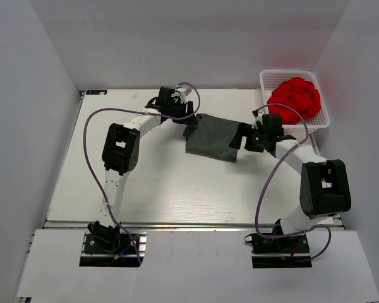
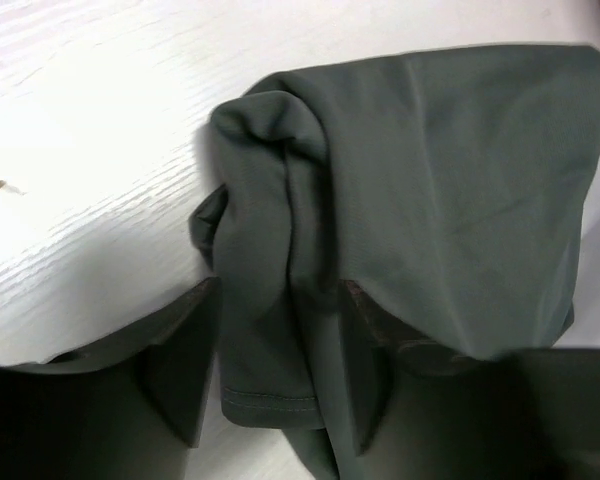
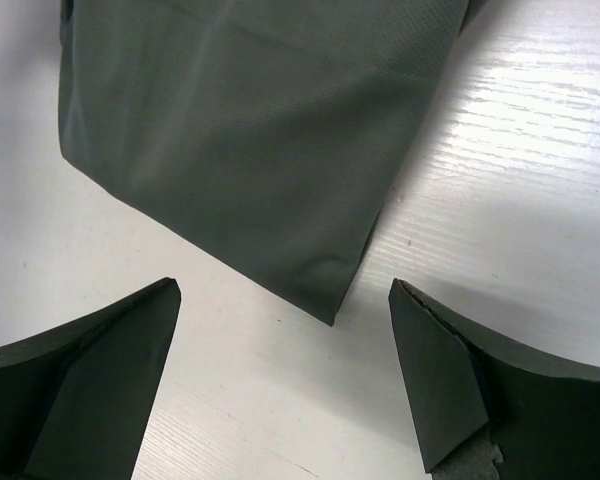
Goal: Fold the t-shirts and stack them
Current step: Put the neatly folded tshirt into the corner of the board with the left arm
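A dark charcoal-grey t-shirt lies folded into a rough rectangle at the middle back of the table. My left gripper is at its left end. In the left wrist view the left gripper has its jaws partly open around a bunched fold of the t-shirt, a hemmed edge hanging between them. My right gripper is at the shirt's right end. In the right wrist view the right gripper is wide open and empty over bare table, just short of a corner of the t-shirt.
A white plastic basket stands at the back right corner with a crumpled red cloth in it, close behind the right arm. The white table runs to white walls at left, right and back.
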Controlling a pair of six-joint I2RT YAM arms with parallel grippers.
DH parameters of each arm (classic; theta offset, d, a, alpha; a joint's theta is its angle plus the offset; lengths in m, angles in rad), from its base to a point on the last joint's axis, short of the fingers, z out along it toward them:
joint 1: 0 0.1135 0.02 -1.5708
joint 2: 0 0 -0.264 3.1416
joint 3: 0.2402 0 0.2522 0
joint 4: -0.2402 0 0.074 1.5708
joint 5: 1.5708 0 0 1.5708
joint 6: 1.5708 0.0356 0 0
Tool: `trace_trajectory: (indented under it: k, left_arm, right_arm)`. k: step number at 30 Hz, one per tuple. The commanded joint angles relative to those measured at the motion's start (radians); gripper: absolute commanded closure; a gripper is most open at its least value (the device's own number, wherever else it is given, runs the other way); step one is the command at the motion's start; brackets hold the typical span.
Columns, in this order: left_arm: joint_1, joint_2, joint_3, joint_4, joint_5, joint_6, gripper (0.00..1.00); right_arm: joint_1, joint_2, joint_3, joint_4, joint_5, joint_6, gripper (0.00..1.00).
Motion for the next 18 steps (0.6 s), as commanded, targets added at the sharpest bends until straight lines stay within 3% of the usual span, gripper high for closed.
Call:
trace_trajectory:
  k: [1,2,4,12,18]
  left_arm:
    - [-0.010,-0.069,0.008,0.010,0.082,0.051,0.33]
    - [-0.010,-0.056,0.008,0.010,0.116,0.065,0.20]
    - [-0.010,-0.047,0.008,0.022,0.128,0.065,0.14]
    - [-0.028,-0.029,-0.023,0.035,0.176,0.077,0.19]
    - [-0.048,0.017,-0.012,-0.013,0.084,0.106,0.21]
  right_arm:
    - [-0.007,-0.015,0.020,-0.014,0.020,-0.012,0.09]
    - [0.016,-0.012,0.020,-0.019,0.017,-0.015,0.09]
    - [-0.005,-0.003,0.023,-0.024,0.015,-0.021,0.09]
    - [-0.005,0.014,0.032,-0.036,0.020,-0.027,0.09]
    - [-0.005,0.012,0.026,-0.036,0.023,-0.029,0.09]
